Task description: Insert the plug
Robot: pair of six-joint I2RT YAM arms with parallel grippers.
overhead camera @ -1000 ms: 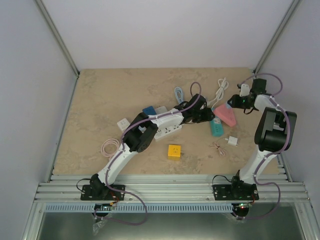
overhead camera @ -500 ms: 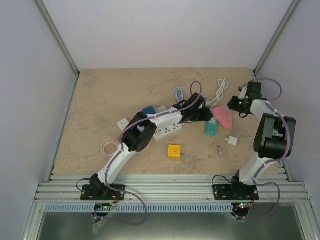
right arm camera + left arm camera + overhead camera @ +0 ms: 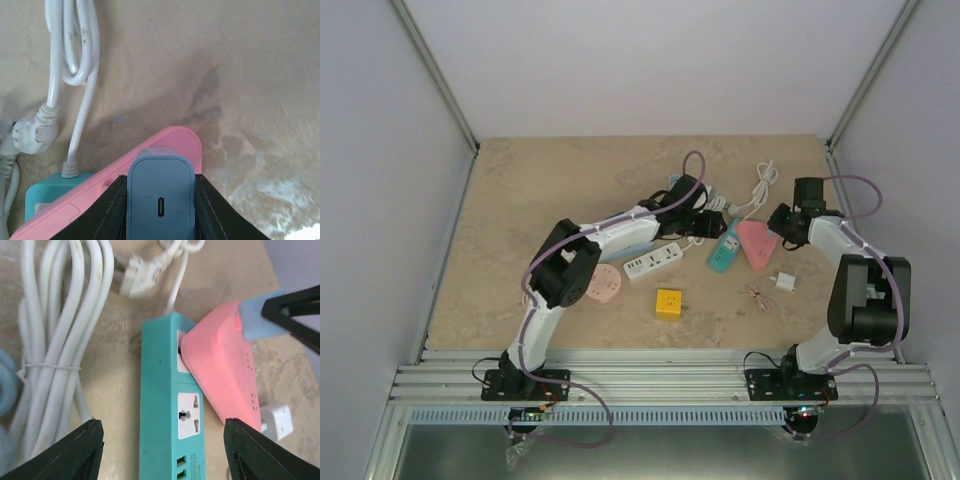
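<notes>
My right gripper (image 3: 160,186) is shut on a blue-grey USB charger plug (image 3: 160,200) and holds it over the far end of a pink power strip (image 3: 172,142); whether they touch I cannot tell. In the top view this gripper (image 3: 783,222) is at the pink strip's (image 3: 758,242) right side. A teal power strip (image 3: 165,405) lies beside and partly under the pink one (image 3: 225,370). My left gripper (image 3: 162,452) is open, its jaws straddling the teal strip above it. The blue plug (image 3: 260,315) shows there in the right fingers (image 3: 295,310).
A coiled white cable (image 3: 60,340) and its white plug (image 3: 140,280) lie left of the teal strip. In the top view are a white power strip (image 3: 653,263), a yellow cube (image 3: 668,302), a pink round socket (image 3: 600,287), a small white charger (image 3: 786,282) and a thin pink cable (image 3: 755,295).
My right gripper moved slightly down in the top view with the blue plug, over the pink strip. My left arm swung its elbow left, and the teal strip shifted left.
</notes>
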